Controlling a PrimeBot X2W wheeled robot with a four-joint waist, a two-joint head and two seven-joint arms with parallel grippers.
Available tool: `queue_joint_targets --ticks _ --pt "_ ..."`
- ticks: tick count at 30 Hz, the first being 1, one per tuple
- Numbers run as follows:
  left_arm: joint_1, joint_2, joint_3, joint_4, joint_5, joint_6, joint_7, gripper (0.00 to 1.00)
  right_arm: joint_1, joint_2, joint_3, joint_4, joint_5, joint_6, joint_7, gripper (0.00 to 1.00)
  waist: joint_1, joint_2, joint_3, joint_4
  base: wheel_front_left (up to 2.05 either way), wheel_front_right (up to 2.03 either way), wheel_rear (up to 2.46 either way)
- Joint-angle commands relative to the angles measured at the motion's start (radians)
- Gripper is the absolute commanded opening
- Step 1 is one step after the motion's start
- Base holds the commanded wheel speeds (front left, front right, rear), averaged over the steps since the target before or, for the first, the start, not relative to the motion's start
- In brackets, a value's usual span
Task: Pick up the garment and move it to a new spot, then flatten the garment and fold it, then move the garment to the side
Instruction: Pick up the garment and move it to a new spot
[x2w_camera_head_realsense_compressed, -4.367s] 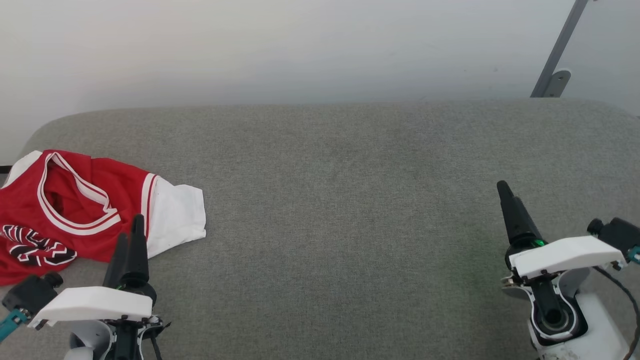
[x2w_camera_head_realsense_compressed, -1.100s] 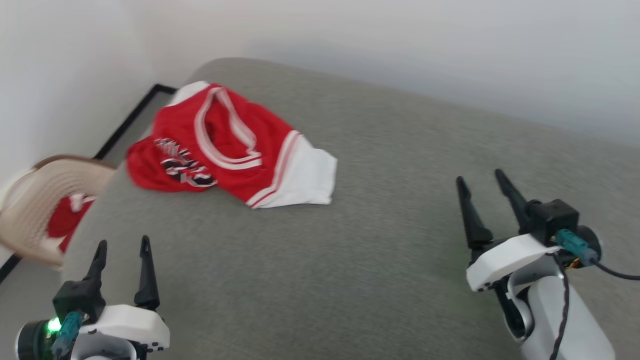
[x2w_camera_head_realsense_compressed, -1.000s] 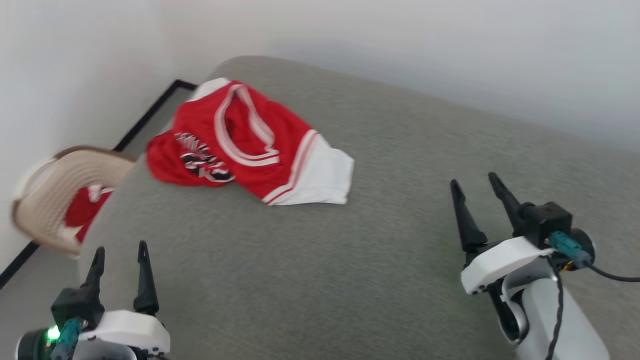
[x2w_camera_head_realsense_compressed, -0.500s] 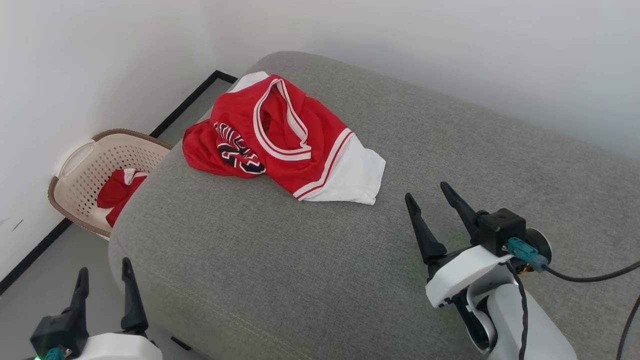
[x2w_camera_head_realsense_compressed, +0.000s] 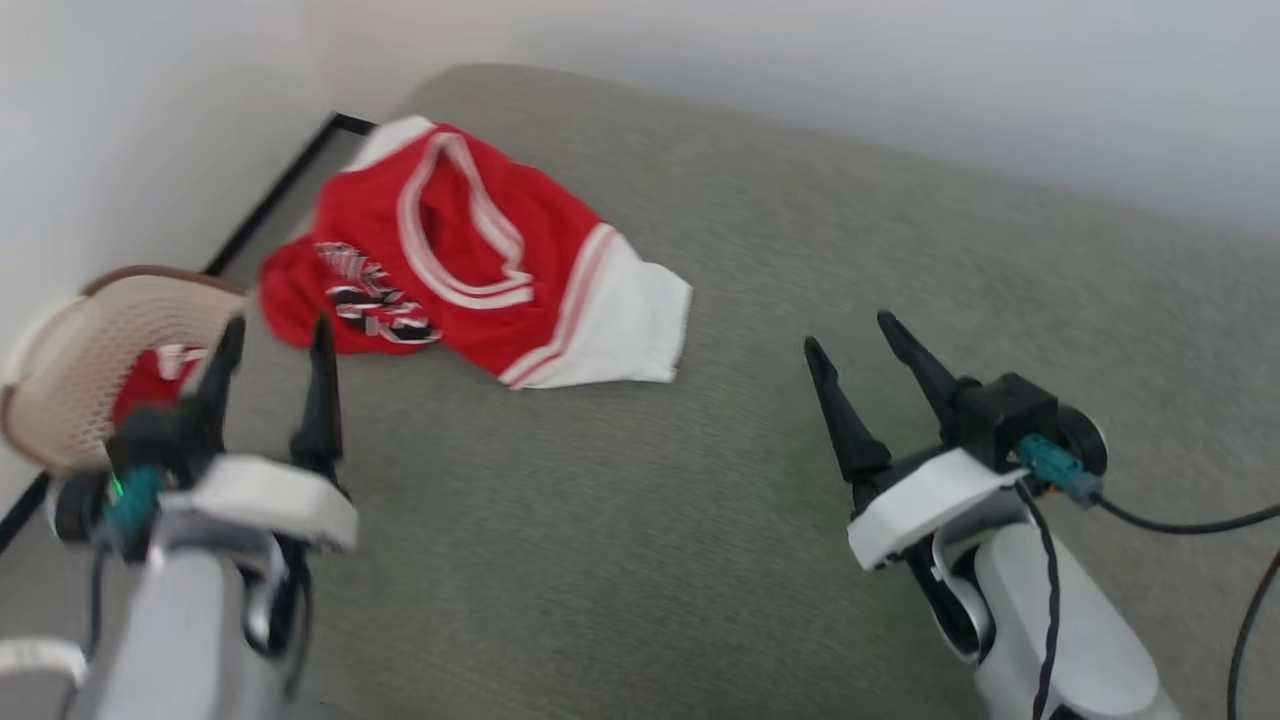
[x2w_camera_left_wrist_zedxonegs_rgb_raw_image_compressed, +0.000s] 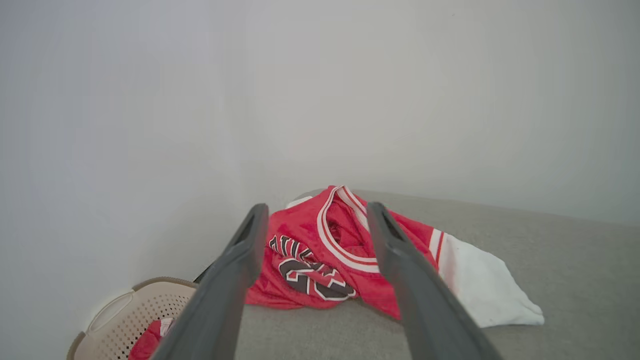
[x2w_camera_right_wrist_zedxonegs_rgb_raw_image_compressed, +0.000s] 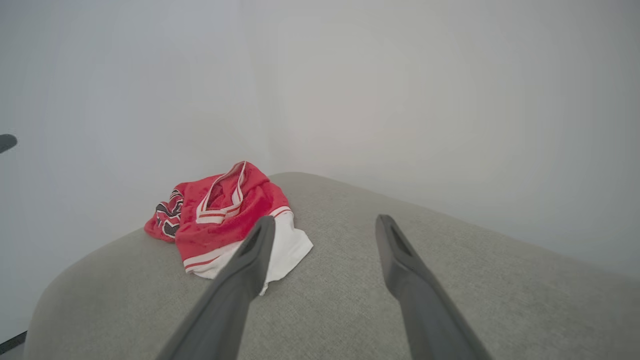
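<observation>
Garment, a red basketball-jersey shirt with white sleeves and striped trim (x2w_camera_head_realsense_compressed: 470, 270), lies crumpled on the grey upholstered cushion (x2w_camera_head_realsense_compressed: 700, 450), toward its far corner at about 11 o'clock from the robot. The left end effector (x2w_camera_head_realsense_compressed: 278, 330) hangs at the shirt's 8 o'clock, fingers spread wide and empty. The right end effector (x2w_camera_head_realsense_compressed: 848, 335) sits well apart at 4 o'clock, likewise wide and empty. The cloth looks light, limp and probably slick, so it should sag and slide when lifted. Pinching both shoulders beside the neck trim seems the best hold, or else the nearer white sleeve hem.
</observation>
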Motion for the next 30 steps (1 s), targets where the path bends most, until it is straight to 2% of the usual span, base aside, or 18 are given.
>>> queue_joint_targets --ticks 1,5,9,13,17,23,30 --pt "-0.074 0.044 -0.015 0.047 -0.006 -0.005 -0.002 1.0 -0.023 -0.004 -0.001 -0.01 -0.006 -0.001 -0.005 1.0 0.0 -0.0001 0.079 -0.091 0.0 0.0 0.0" --pt "-0.228 0.135 -0.052 0.184 -0.054 -0.007 0.027 1.0 -0.058 -0.004 -0.006 -0.03 -0.011 0.0 -0.005 1.0 0.0 -0.0001 0.144 -0.178 0.0 0.0 0.0" --pt "-0.342 0.232 -0.096 0.312 -0.178 -0.007 0.123 1.0 -0.086 0.006 -0.003 -0.056 -0.017 -0.001 -0.005 1.0 0.0 -0.0001 0.203 -0.263 0.0 0.0 0.0" --pt "-0.402 0.347 -0.164 0.41 -0.322 -0.006 0.277 1.0 -0.106 0.016 0.006 -0.08 -0.01 0.0 -0.005 1.0 0.0 -0.0001 0.251 -0.341 0.0 0.0 0.0" --pt "-0.45 0.43 -0.215 0.472 -0.47 -0.006 0.457 1.0 -0.128 0.024 0.015 -0.095 -0.008 0.0 -0.005 1.0 0.0 -0.0001 0.287 -0.398 0.0 0.0 0.0" --pt "-0.476 0.503 -0.241 0.517 -0.645 -0.006 0.647 1.0 -0.161 0.03 0.037 -0.12 -0.014 0.0 -0.005 1.0 0.0 -0.0001 0.327 -0.462 0.0 0.0 0.0" --pt "-0.43 0.547 -0.26 0.572 -0.767 -0.005 0.748 1.0 -0.178 0.03 0.049 -0.167 -0.021 0.0 -0.005 1.0 0.0 -0.0001 0.36 -0.513 0.0 0.0 0.0"
